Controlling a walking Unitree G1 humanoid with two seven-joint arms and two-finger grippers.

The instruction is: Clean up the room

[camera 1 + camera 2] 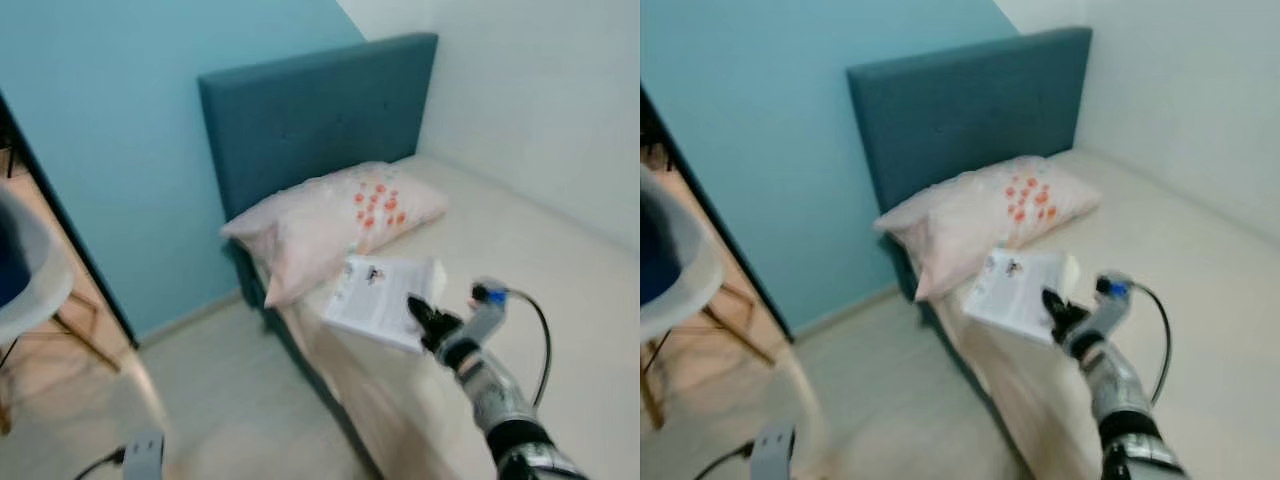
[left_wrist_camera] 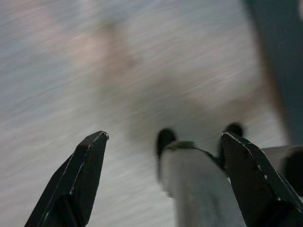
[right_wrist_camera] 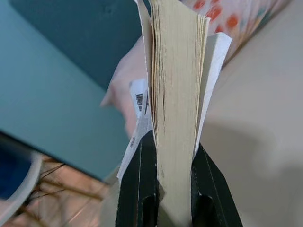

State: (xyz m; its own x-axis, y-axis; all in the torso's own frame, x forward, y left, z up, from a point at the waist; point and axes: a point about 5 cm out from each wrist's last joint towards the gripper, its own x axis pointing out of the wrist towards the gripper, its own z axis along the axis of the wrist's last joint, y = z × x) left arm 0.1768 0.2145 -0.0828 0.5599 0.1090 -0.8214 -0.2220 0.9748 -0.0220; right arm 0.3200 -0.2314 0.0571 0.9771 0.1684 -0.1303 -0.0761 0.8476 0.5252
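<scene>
A white paperback book (image 1: 380,298) hangs just above the bed's near edge, below the pillow. My right gripper (image 1: 424,318) is shut on its lower corner. In the right wrist view the book's yellowed page block (image 3: 175,94) stands clamped between the two black fingers (image 3: 139,189). My left gripper (image 2: 163,156) is open in its blurred wrist view, its two black fingers (image 2: 78,182) spread wide over a pale floor.
A beige bed (image 1: 560,290) with a teal headboard (image 1: 320,115) holds a pink flowered pillow (image 1: 335,220). A light blue wall (image 1: 110,120) rises behind. At the left stand a white chair (image 1: 30,270) and wooden legs. The grey block (image 1: 142,452) above the floor is part of my left arm.
</scene>
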